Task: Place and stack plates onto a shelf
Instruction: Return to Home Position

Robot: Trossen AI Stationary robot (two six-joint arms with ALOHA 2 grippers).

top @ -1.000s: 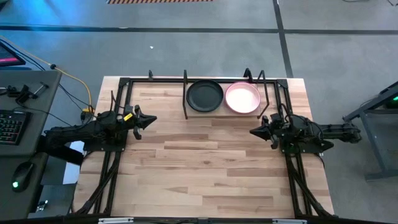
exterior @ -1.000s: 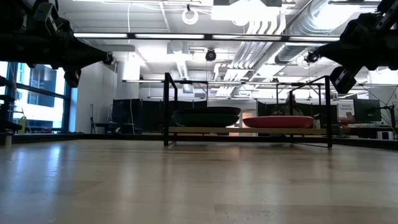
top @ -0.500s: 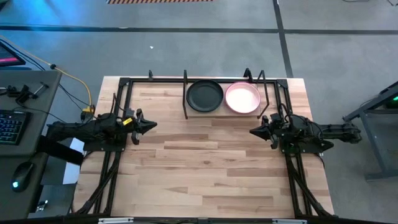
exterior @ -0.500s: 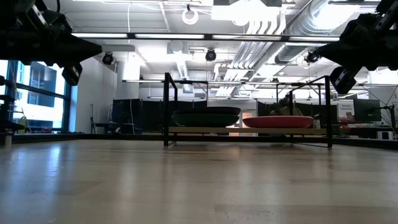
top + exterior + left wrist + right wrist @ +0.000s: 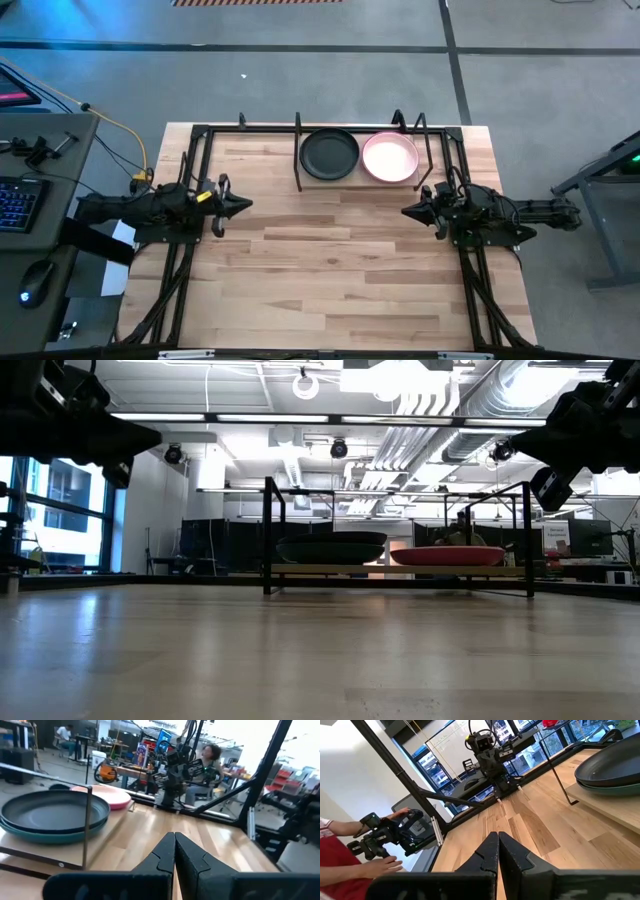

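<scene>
Rising from the shelf [image 5: 400,569], black rods [image 5: 267,535] fence plates [image 5: 331,547].

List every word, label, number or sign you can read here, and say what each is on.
No text can be read.
Black plate, pink plate, shelf: no print shows.
Coloured signs in the room behind: too blurred.
Marks on the glass wall: too blurred.
Poster in the room behind: too small.
</scene>
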